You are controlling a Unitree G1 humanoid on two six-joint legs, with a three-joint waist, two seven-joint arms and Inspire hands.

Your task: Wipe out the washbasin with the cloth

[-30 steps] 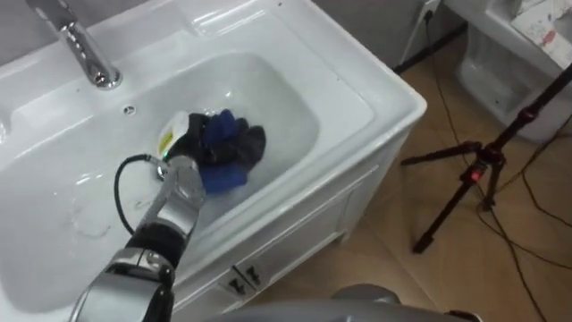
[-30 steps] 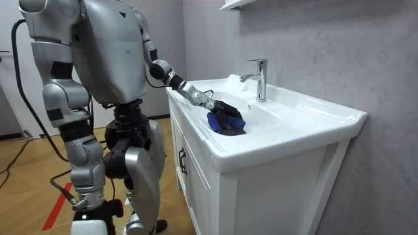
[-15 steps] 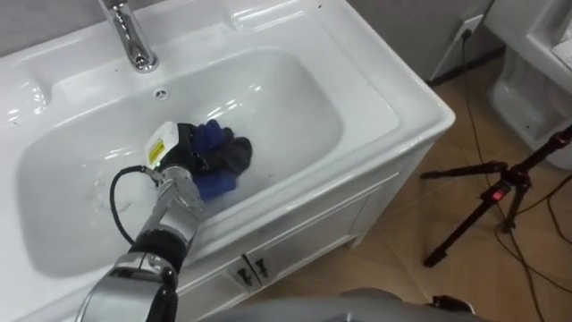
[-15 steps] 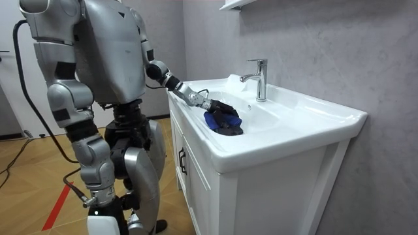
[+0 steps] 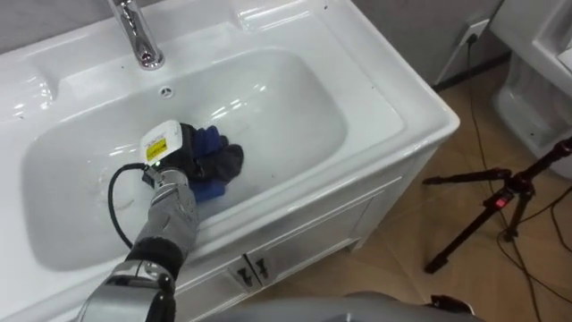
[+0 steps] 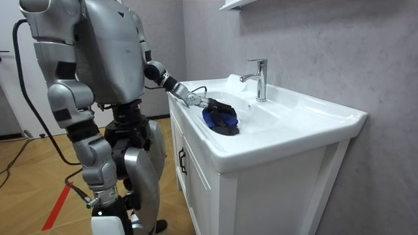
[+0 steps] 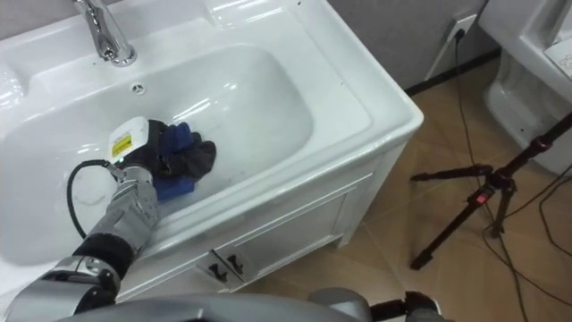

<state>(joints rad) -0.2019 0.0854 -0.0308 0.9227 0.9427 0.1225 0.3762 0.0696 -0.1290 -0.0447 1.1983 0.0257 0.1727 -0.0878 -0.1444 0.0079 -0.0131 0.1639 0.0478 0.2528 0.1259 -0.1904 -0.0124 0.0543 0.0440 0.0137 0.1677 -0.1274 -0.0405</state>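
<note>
1 risk for you: left hand (image 5: 189,154), fingers curled round blue cloth (image 5: 211,189) on basin (image 5: 286,107) floor in front of faucet (image 5: 136,31), may shed that loose bunch mid-stroke & scrape bare fingers on porcelain.

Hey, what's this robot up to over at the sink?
It is cleaning a washbasin. The robot stands in front of a white vanity and reaches its left hand down into the basin. The fingers are bunched around a blue cloth, which is pressed against the bowl's bottom near the front wall, below the tap. Its right hand hangs idle at its side.
</note>
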